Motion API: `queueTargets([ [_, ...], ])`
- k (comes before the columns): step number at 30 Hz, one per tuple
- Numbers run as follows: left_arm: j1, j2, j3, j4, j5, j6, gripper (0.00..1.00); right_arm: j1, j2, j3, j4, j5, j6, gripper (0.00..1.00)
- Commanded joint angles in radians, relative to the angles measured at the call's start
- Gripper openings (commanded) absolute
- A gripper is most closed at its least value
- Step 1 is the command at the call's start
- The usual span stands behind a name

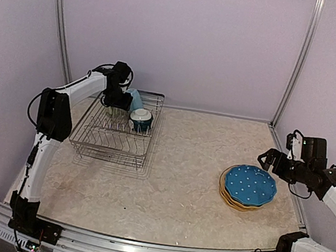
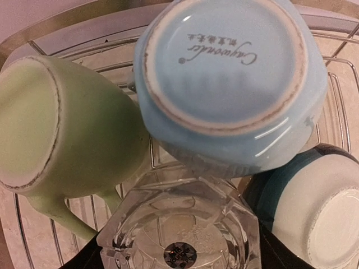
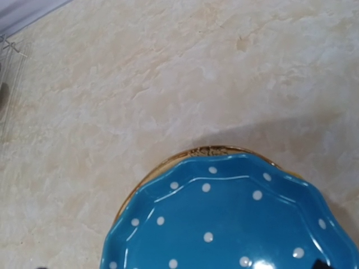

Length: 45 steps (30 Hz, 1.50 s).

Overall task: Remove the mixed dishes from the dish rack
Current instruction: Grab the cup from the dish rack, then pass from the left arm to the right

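The dish rack [image 1: 113,140] stands at the back left. In it, upside down, are a light green mug [image 2: 61,129], a light blue mug [image 2: 224,73], a small clear glass [image 2: 179,230] and a dark-teal bowl [image 2: 320,207]; the bowl [image 1: 140,120] and blue mug [image 1: 136,99] also show from above. My left gripper [image 1: 117,99] is over the rack's back, its dark fingers [image 2: 84,260] against both sides of the glass. The blue white-dotted plate [image 1: 249,184] tops a stack at the right, with an orange-yellow rim [image 3: 207,151] under it; the cream plate is hidden. My right gripper [image 1: 268,157] is open and empty just behind the stack.
The rack's wires [image 2: 336,112] run under the mugs, and its corner shows in the right wrist view [image 3: 8,50]. Lilac walls close the back and sides. The stack sits near the table's right edge [image 1: 297,207].
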Motion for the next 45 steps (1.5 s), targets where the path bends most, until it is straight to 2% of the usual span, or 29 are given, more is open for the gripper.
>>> queueTargets([
  [1, -0.006, 0.024, 0.041, 0.006, 0.003, 0.022, 0.63, 0.011, 0.002, -0.009, 0.008, -0.013, 0.011, 1.00],
  [15, -0.017, -0.125, -0.040, -0.005, 0.012, 0.024, 0.39, 0.011, 0.038, -0.005, 0.049, -0.031, 0.026, 1.00],
  [28, -0.015, -0.300, -0.064, -0.062, 0.034, -0.010, 0.34, 0.016, 0.086, 0.020, 0.068, 0.011, 0.092, 1.00],
  [30, -0.009, -0.341, -0.097, -0.060, 0.081, -0.037, 0.34, 0.018, 0.082, 0.025, 0.080, 0.008, 0.099, 1.00],
  [35, 0.013, -0.486, -0.235, 0.006, 0.331, -0.147, 0.35, 0.032, 0.097, 0.034, 0.135, -0.063, 0.130, 1.00],
  [41, 0.030, -0.662, -0.521, 0.223, 0.642, -0.283, 0.35, 0.115, 0.126, 0.025, 0.293, -0.110, 0.243, 1.00],
  [45, 0.024, -0.744, -0.668, 0.357, 0.751, -0.344, 0.34, 0.213, 0.202, 0.041, 0.426, -0.135, 0.328, 1.00],
])
